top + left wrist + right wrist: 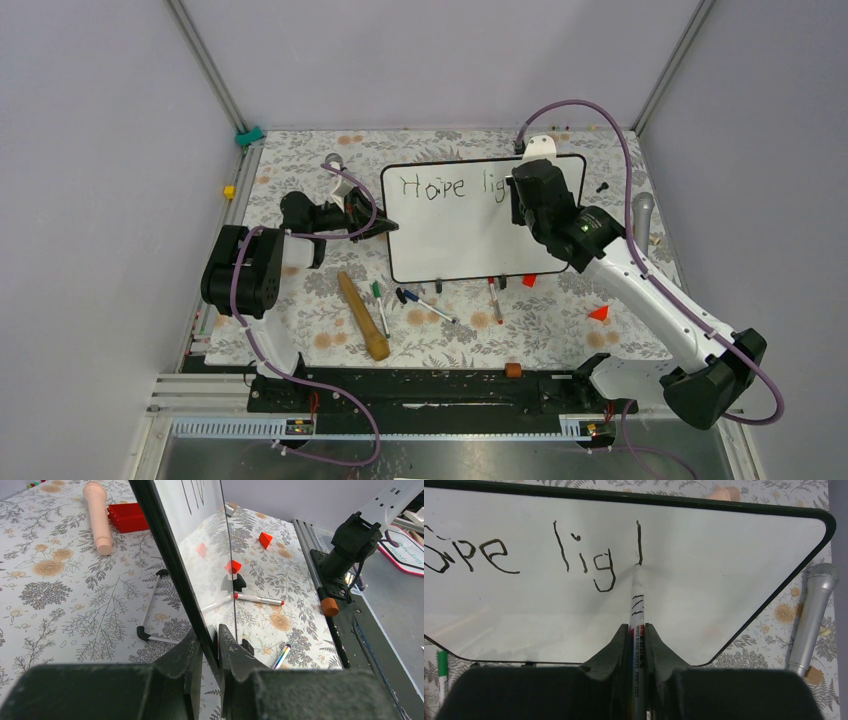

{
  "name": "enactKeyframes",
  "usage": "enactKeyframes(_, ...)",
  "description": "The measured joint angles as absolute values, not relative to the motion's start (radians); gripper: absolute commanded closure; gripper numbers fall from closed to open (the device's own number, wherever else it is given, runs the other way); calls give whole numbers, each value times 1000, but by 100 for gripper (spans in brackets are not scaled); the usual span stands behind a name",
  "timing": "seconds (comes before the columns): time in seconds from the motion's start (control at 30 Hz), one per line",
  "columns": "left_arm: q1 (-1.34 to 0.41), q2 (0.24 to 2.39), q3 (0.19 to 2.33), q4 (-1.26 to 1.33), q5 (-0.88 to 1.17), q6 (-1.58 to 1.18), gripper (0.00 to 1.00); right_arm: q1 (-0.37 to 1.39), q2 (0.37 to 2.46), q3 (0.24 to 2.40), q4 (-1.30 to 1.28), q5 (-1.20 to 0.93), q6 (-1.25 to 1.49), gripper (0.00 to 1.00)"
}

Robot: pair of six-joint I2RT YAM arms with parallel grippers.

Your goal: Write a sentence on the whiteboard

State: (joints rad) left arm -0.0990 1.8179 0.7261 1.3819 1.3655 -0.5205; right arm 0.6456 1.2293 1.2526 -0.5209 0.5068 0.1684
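Jaws of the right gripper (636, 630) are closed on the marker (636, 597), whose long axis runs to 12 o'clock. Its tip touches the foot of an upright stroke (639, 542) after "lig" in the sentence (589, 565). Blank whiteboard (724, 580) lies at 3 o'clock. The left gripper (210, 640) pinches the whiteboard's 9 o'clock edge.

On the flowered desk (450, 340), lower centre of the top view, lie a wooden pin (362, 316), a green-capped marker (380, 308), a blue-capped marker (428, 307) and a red-capped marker (495, 300). A red wedge (600, 313) sits to their right. A silver microphone (643, 213) lies at the right edge.
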Motion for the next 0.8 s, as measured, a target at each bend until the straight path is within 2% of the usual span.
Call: enactKeyframes(0.8, -99, 1818, 726, 1383, 1365, -521, 100, 621, 1234, 1295, -519, 513, 162, 100)
